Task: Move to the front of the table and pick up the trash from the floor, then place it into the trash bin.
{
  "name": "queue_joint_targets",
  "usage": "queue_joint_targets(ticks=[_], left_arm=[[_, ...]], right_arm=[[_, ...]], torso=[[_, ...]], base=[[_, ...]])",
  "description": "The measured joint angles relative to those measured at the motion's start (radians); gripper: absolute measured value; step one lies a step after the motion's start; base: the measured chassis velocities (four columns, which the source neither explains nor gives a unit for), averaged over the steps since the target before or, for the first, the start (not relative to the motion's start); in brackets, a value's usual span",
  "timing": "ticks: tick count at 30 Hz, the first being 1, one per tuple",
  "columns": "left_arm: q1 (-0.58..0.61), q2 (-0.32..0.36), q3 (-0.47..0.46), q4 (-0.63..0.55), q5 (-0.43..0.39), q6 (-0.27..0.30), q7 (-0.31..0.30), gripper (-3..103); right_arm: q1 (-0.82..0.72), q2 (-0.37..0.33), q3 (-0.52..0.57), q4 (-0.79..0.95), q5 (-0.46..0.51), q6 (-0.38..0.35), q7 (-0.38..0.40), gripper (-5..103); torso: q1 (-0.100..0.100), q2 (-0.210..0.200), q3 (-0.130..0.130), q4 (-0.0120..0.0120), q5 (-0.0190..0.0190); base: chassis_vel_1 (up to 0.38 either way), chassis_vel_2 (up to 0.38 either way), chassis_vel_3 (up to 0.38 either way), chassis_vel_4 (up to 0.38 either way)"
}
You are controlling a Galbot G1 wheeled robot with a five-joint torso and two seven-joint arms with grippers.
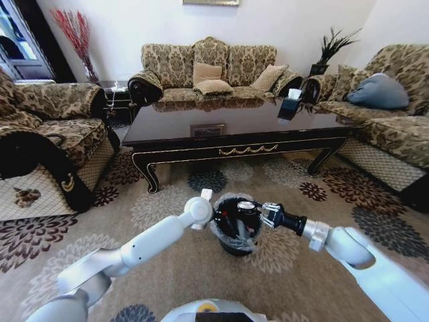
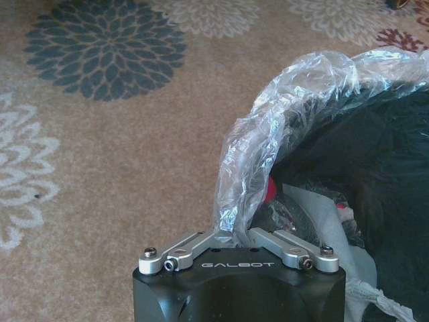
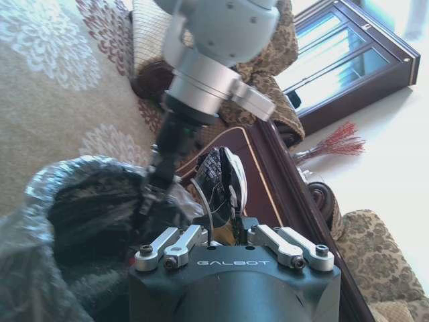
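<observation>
The trash bin (image 1: 234, 243), black with a clear crinkly liner (image 2: 288, 94), stands on the flowered carpet in front of the dark table (image 1: 234, 121). My left gripper (image 1: 215, 219) (image 2: 231, 227) is shut on the bin's left rim and liner; from the right wrist view the left gripper (image 3: 149, 193) shows clamped on that rim. Just over the bin's mouth hangs my right gripper (image 1: 252, 210) (image 3: 221, 204), shut on a crumpled black-and-white piece of trash (image 3: 220, 176). Inside the bin lie white paper (image 2: 315, 215) and a red scrap (image 2: 269, 191).
Patterned sofas stand on the left (image 1: 47, 134), behind the table (image 1: 211, 70) and on the right (image 1: 395, 114). A dark tissue box (image 1: 289, 106) sits on the table's right end. Open carpet (image 1: 154, 201) lies between the table and the bin.
</observation>
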Motion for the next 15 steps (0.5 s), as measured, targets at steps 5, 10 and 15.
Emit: queue_joint_targets(ticks=[5, 10, 15], left_arm=[[-0.003, -0.004, 0.006, -0.012, 0.0, 0.0, -0.005, 0], [-0.002, 0.002, 0.006, -0.024, 0.0, -0.001, -0.007, 0], [0.007, 0.012, 0.006, -0.035, 0.0, -0.001, -0.008, 0]], right_arm=[[-0.02, 0.009, 0.009, -0.006, -0.038, 0.025, 0.014, 25], [-0.021, 0.009, 0.015, -0.01, -0.045, 0.03, 0.018, 41], [-0.016, 0.013, 0.014, -0.028, -0.048, 0.031, 0.019, 57]], torso=[[0.0, 0.0, 0.0, 0.0, 0.0], [0.0, 0.0, 0.0, 0.0001, -0.0001], [0.0, 0.0, 0.0, 0.0, -0.0001]], base=[[0.0, 0.0, 0.0, 0.0], [0.0, 0.0, 0.0, 0.0], [0.0, 0.0, 0.0, 0.0]])
